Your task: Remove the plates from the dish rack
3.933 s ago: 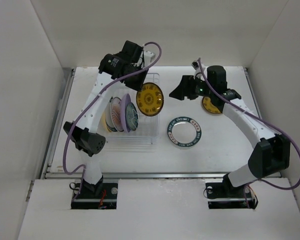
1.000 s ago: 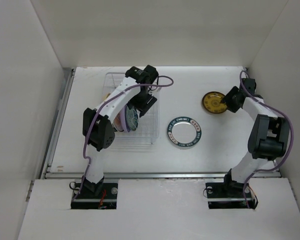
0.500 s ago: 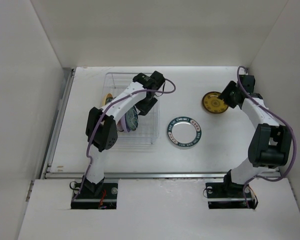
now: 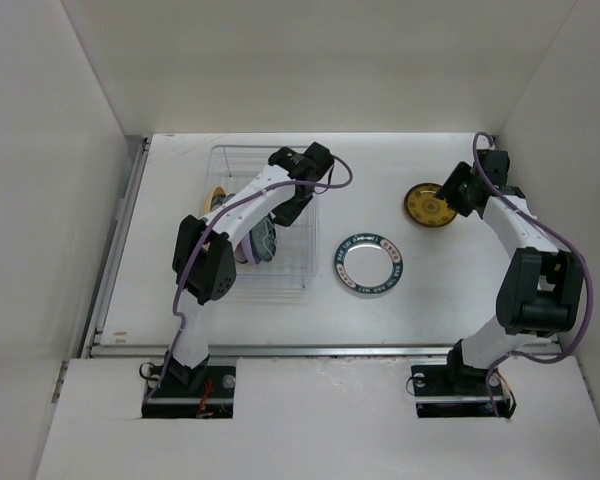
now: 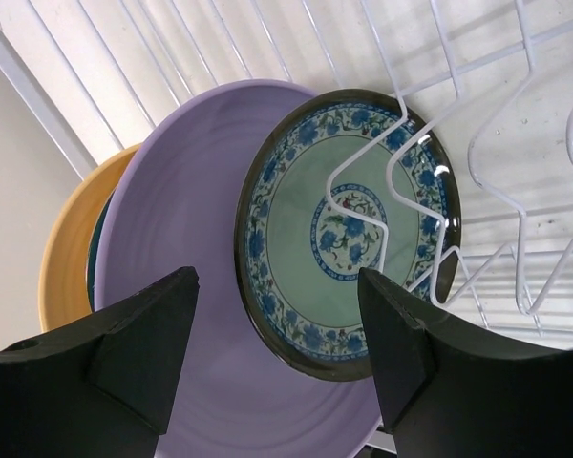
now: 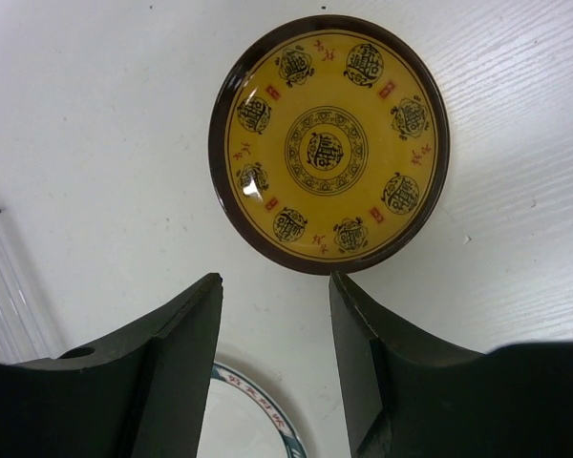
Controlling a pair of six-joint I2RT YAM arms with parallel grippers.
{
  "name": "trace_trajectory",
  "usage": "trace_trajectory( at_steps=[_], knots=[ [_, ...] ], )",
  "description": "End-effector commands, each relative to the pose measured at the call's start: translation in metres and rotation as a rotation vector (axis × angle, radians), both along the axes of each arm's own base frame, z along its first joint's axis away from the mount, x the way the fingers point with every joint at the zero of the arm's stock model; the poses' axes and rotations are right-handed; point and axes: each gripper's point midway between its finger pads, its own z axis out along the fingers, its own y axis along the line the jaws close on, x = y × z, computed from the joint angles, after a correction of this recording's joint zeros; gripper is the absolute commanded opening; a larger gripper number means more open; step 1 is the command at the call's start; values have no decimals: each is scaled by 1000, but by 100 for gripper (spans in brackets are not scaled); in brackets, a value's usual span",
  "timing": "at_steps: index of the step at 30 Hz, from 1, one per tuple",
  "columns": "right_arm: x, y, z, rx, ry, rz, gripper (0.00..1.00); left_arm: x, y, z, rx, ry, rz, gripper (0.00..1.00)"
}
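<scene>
The dish rack (image 4: 280, 268) stands at the left of the table, its white wires (image 5: 501, 143) showing in the left wrist view. Upright in its slots are a green plate with a blue floral rim (image 5: 306, 239), a lilac plate (image 5: 172, 286) and, behind them, a yellow plate (image 5: 62, 258). My left gripper (image 5: 277, 329) hangs open just over them, touching none (image 4: 283, 212). A yellow plate with a dark rim (image 6: 329, 143) lies flat on the table (image 4: 425, 205). My right gripper (image 6: 275, 291) hovers open just short of it, empty (image 4: 452, 195).
A white plate with a dark teal lettered rim (image 4: 370, 265) lies flat mid-table, its edge showing below the right fingers (image 6: 244, 405). White walls close in the table on the left, back and right. The rack's right edge (image 6: 0, 286) shows at the far left.
Over the last second my left gripper shifted a little to the right above the racked plates and its jaws widened slightly. The right wrist turned toward the yellow plate, then held still.
</scene>
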Motion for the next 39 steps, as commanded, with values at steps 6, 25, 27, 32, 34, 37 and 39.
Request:
trace_trajectory(
  at_steps=[6,25,27,32,34,37,39],
  knots=[
    [7,3,36,-23,-89,30,55,-9,15,26,70,-11,-13,63],
    [4,5,44,-36,-126,49,55,-30,29,-25,74,212,49,28],
    [3,5,49,-38,-137,48,55,-30,30,-29,67,228,57,17],
    [2,5,50,-39,-146,48,55,-36,21,-30,-12,280,58,0],
    [2,9,50,-38,-146,58,55,-39,15,-23,-53,287,53,0],
    [3,9,53,-38,-148,58,55,-40,5,7,-144,252,37,0],
    [5,19,58,-39,-160,91,55,-34,-7,30,-234,195,17,0]
  ],
)
